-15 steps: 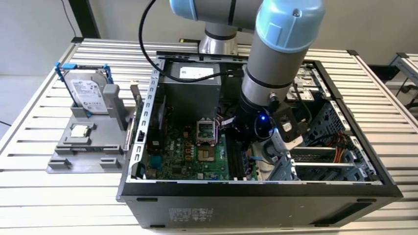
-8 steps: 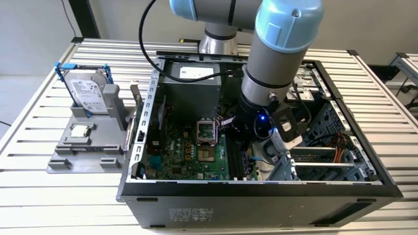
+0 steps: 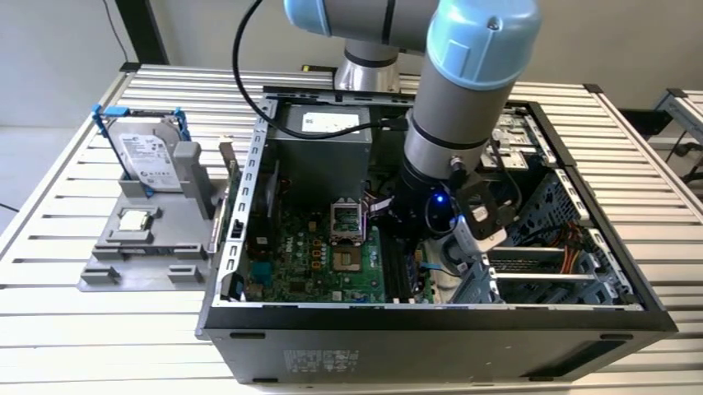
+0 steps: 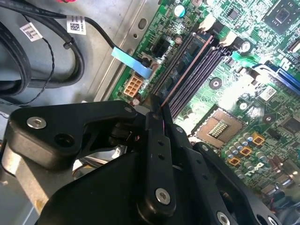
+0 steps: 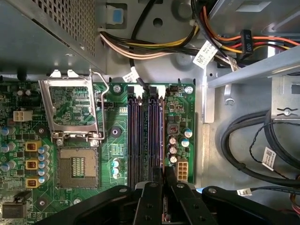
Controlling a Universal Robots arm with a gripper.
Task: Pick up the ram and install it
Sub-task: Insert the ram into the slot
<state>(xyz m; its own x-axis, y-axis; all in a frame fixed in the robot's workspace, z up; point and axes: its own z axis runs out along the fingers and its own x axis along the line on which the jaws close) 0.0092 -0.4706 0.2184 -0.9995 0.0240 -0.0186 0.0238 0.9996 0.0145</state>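
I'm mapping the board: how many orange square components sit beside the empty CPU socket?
3 orange squares in a row beside the CPU socket: one, the middle, the last. Others may be hidden elsewhere.

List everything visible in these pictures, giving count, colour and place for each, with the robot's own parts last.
computer case: one, black, open, on the slatted table.
motherboard: one, green, inside the case.
processor socket: one, silver, empty, beside the memory slots.
memory slots: apparently four, black, on the motherboard.
ram: one, edge-on, at the slot nearest the board's edge.
fixture: one, grey, at the exterior view's left.
hard drive: one, silver in a blue bracket, upright on the fixture.
processor chip: one, silver, on the fixture.
arm: one, grey and blue, reaching into the case.
gripper: one, black, shut on the ram.
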